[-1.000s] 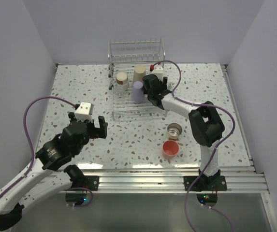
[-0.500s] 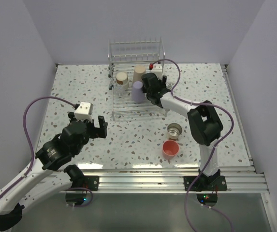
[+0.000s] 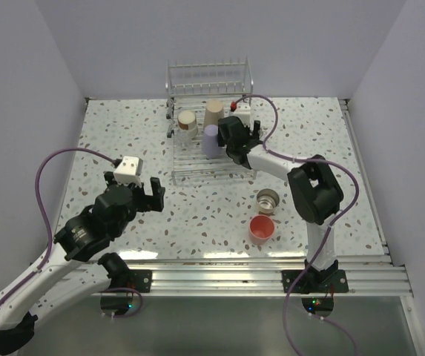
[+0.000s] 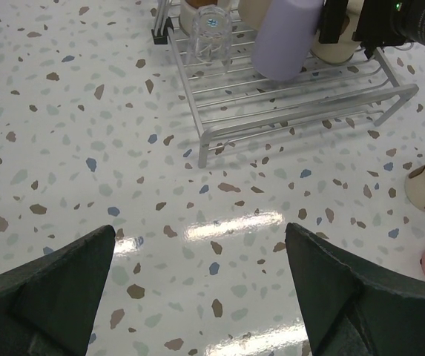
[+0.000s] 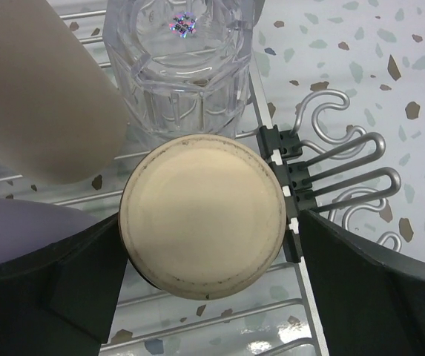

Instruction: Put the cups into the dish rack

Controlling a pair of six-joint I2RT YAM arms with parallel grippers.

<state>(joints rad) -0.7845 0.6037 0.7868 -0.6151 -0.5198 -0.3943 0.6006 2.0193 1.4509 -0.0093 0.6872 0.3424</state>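
Sitting in dish rack (image 3: 205, 176), perhaps six cups (image 3: 211, 139); two outside

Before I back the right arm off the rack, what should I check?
1. Tan-based cup is over the dish rack wires: ok.
2. Right hand let go of it: ok.
3. Clearance to the clear glass beside it: cannot tell, they overlap in view.
4. Left hand open and empty: ok.
5. All cups loaded: not ok; coral cup and metallic cup stand on the table.
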